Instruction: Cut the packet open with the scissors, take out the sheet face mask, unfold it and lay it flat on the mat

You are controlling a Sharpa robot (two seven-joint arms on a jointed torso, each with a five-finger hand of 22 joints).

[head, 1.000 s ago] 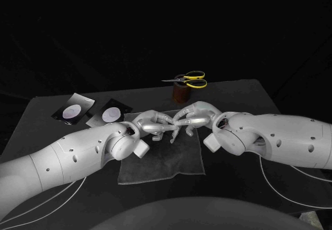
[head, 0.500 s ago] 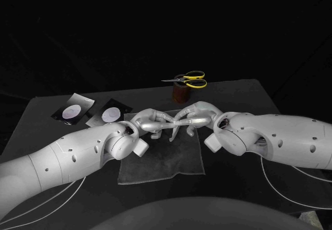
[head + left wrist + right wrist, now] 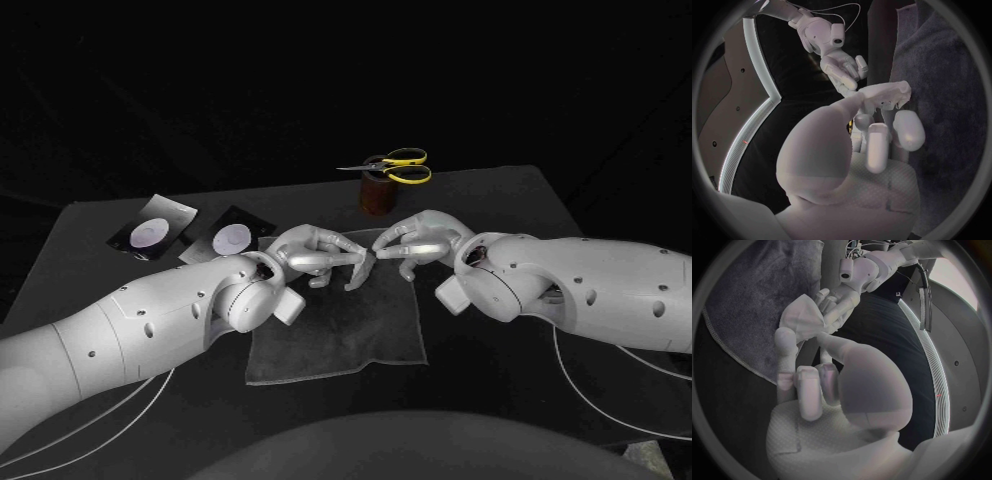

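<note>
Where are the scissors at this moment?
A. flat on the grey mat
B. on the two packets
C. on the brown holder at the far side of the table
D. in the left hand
C: the scissors rest at the top of the brown holder beyond the mat, while the left hand and the right hand hold the sheet face mask.

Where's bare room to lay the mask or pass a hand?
Free: near half of the mat; bare table right of the scissors holder. Crowded: the mat's far edge, where left hand and right hand hold the mask; packets at left rear.
</note>
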